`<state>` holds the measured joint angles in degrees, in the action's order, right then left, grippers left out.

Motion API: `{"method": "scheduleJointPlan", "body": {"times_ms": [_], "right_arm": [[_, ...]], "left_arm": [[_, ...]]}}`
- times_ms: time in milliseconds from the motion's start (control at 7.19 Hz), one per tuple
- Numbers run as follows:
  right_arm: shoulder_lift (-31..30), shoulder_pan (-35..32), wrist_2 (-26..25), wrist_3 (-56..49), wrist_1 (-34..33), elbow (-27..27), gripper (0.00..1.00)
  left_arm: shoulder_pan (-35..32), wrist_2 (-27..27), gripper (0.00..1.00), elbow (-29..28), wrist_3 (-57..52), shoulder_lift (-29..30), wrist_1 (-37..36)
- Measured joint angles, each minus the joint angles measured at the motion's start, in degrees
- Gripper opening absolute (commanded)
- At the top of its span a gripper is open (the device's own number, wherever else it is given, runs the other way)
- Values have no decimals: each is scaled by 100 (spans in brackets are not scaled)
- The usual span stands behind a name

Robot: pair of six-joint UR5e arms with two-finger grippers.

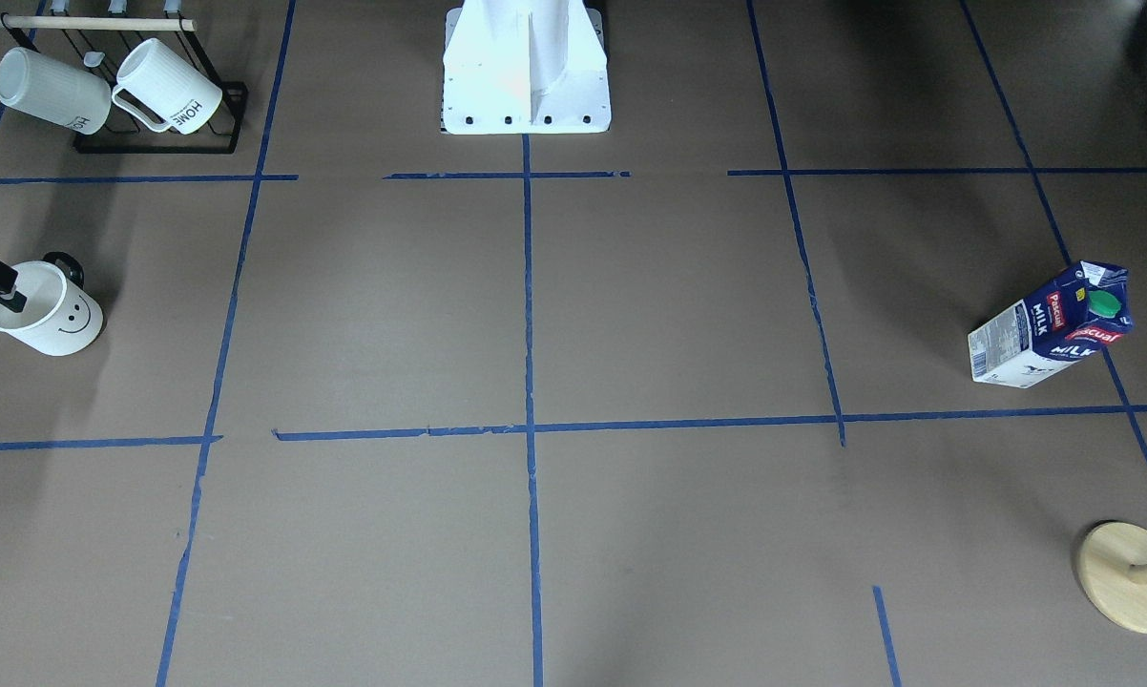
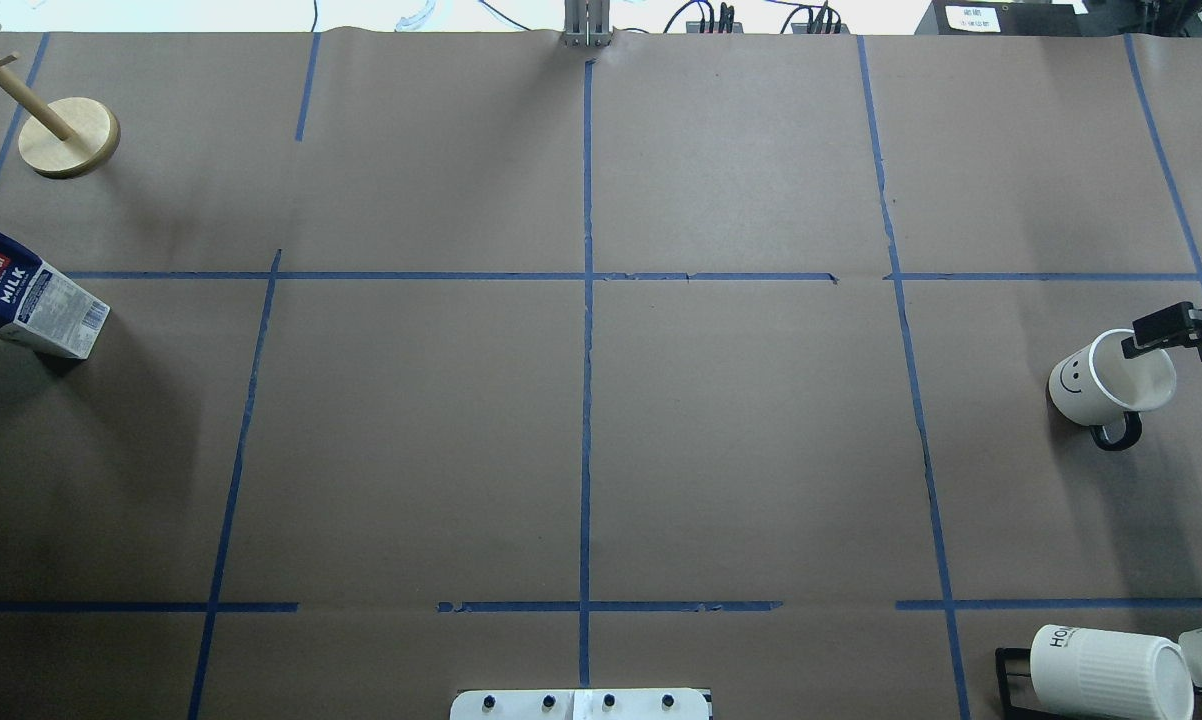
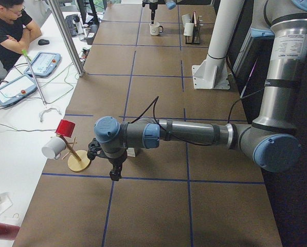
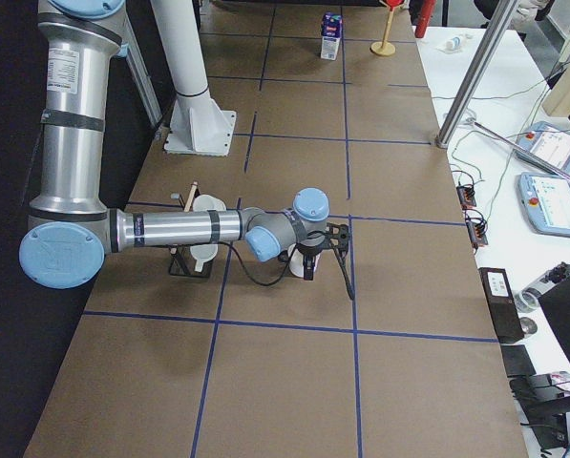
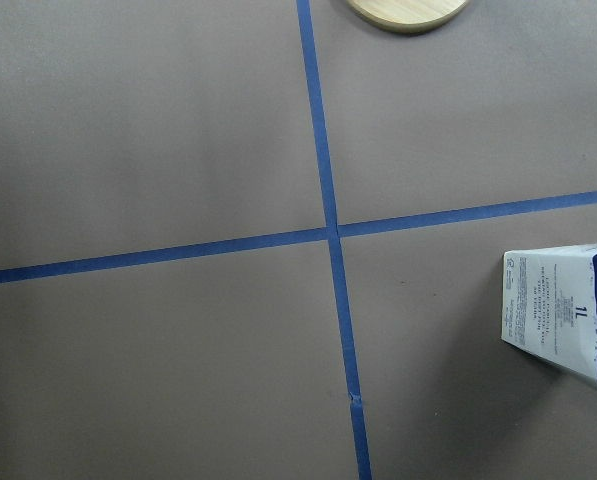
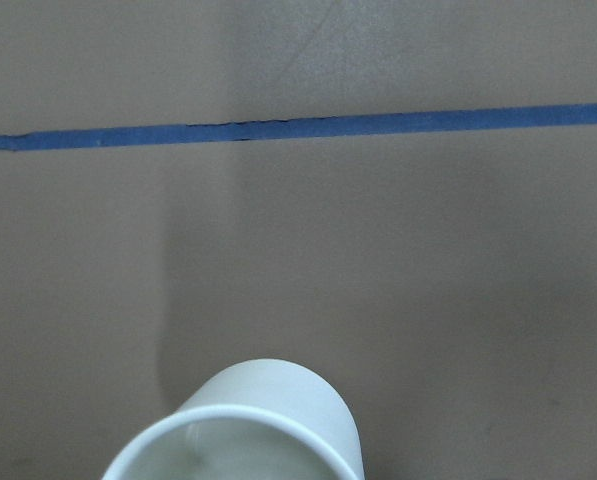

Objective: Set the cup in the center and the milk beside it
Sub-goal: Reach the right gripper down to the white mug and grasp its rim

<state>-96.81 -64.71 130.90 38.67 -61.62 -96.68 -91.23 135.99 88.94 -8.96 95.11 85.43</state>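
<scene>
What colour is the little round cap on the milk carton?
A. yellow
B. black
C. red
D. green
D: the cap near the top of the milk carton is green in the front-facing view.

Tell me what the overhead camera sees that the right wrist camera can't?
Only the overhead view shows the dark blue and white milk carton, the round wooden stand, a ribbed white mug, and the black right hand at the rim of the smooth white mug with a black smiley face. Only the right wrist view looks down at that mug's rim from close above; its face and handle are hidden there. Both show that mug, the brown board and blue tape lines.
</scene>
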Motion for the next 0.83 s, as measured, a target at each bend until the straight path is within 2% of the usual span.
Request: {"method": "scheduleJointPlan", "body": {"times_ms": [139, 278, 417, 834], "right_arm": [[10, 45, -11, 10, -9, 34, 46], [22, 72, -26, 53, -19, 60, 17], [32, 157, -114, 88, -21, 72, 1], [30, 357, -327, 79, -20, 42, 0]], "left_arm": [[0, -2, 100, 0, 0, 4, 0], [0, -2, 100, 0, 0, 5, 0], [0, -2, 100, 0, 0, 2, 0], [0, 17, 100, 13, 0, 6, -8]]}}
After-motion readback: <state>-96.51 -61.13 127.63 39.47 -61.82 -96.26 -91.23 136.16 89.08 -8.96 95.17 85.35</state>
